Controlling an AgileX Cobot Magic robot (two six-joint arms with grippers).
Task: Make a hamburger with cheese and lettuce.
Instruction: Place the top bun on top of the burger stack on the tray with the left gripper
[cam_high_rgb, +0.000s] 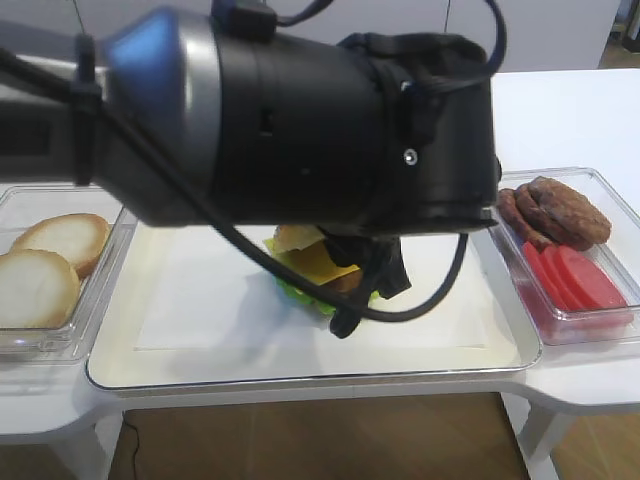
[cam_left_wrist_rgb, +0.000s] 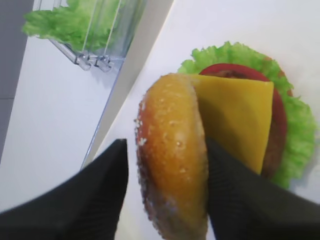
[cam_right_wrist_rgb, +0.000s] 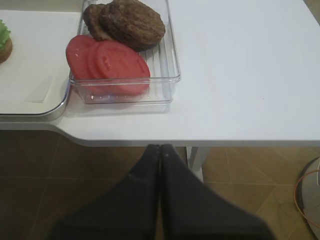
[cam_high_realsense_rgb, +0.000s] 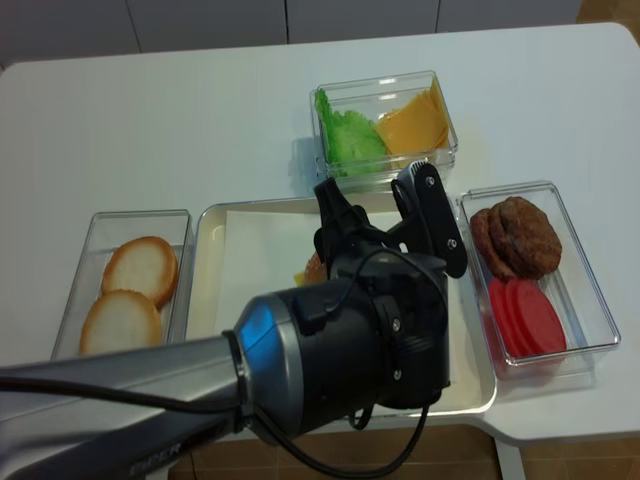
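Note:
The hamburger stack lies on the white tray: ruffled green lettuce, a brown patty and the yellow cheese square on top. The sesame bun top stands on edge against the cheese, between the jaws of my left gripper. The right finger touches it; a gap shows at the left finger, so the gripper is open. In the exterior view the left arm hides most of the stack; cheese and lettuce peek out. My right gripper is shut and empty, over the floor before the table edge.
A clear bin with pale bun halves stands left of the tray. A bin with patties and tomato slices stands right of it, also in the right wrist view. A bin with lettuce and cheese stands behind the tray.

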